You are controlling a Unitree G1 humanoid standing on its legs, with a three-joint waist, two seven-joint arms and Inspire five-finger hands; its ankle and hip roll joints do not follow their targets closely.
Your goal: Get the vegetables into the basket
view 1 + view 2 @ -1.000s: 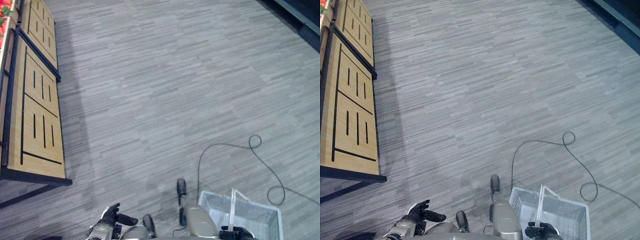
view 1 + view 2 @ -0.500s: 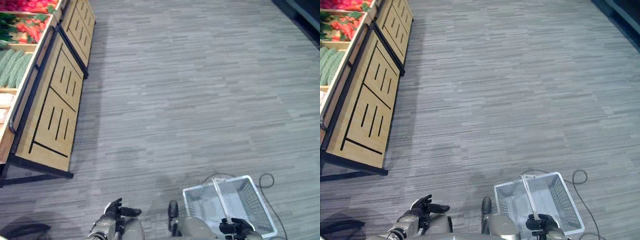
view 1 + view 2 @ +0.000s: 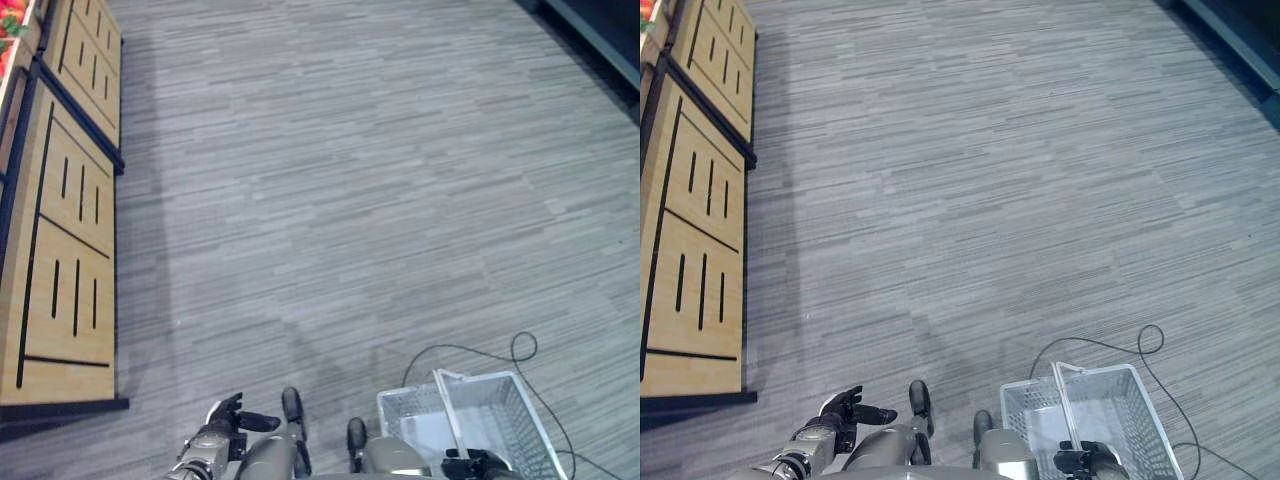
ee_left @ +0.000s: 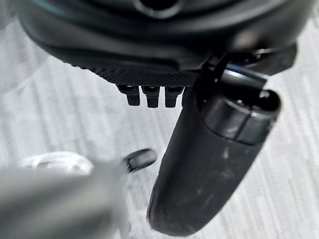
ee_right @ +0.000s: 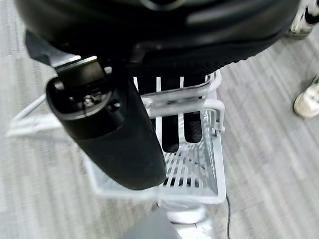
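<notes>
- Right wrist view showed the right hand [image 5: 149, 94] with its fingers curled over the white handle [image 5: 174, 102] of the basket [image 5: 199, 191], the thumb on the near side of the bar, so the hand was clasped on the handle.
- From the head views the right hand [image 3: 470, 465] sat at the lower edge, with the handle [image 3: 450, 415] rising from it across the basket [image 3: 520, 410].
- The basket was a white plastic one, hanging just above the grey plank floor [image 3: 350, 180]; its mesh bottom looked bare.
- A person's white shoe [image 5: 310, 102] stood on the floor off to one side of the basket in the right wrist view.
- The left hand [image 3: 228, 420] hung low at the lower left, fingers loosely spread and thumb pointing out, holding nothing.
- In the left wrist view the left hand [image 4: 209, 164] showed its thumb and short fingertips over the floor.
- A wooden produce stand [image 3: 60, 250] ran along the left edge of the floor, well apart from both hands.
- Red vegetables [image 3: 10, 20] showed at the stand's far corner, none in the basket.
</notes>
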